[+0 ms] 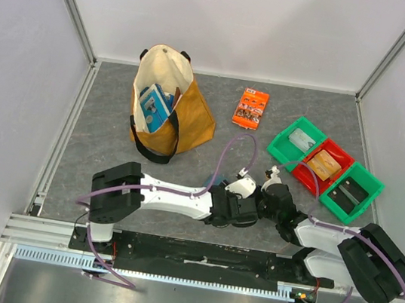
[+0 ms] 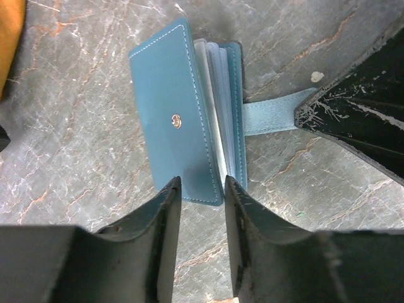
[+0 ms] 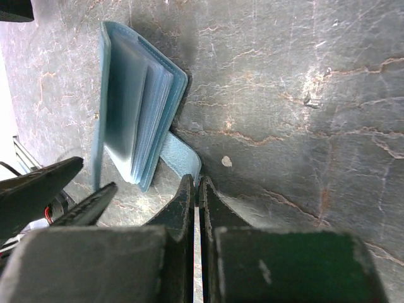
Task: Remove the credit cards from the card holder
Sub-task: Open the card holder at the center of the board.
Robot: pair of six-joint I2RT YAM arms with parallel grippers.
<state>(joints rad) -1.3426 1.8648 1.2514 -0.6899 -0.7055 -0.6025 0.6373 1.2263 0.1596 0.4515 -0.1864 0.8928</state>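
The light-blue card holder (image 2: 180,113) lies on the grey table with its snap cover partly raised and its clear pockets (image 2: 218,107) fanned open. No credit card shows in the pockets. My left gripper (image 2: 202,189) is open, with its tips at the holder's near edge on either side of the cover's corner. My right gripper (image 3: 197,183) is shut on the holder's closing tab (image 3: 182,158), which also shows in the left wrist view (image 2: 271,117). In the top view both grippers (image 1: 244,202) (image 1: 272,195) meet at the table's front middle and hide the holder.
A tan tote bag (image 1: 167,108) with a blue-and-white box stands at the back left. An orange printed packet (image 1: 250,107) lies at the back middle. Green and red bins (image 1: 320,169) at the right hold a pale, a tan and a dark flat thing.
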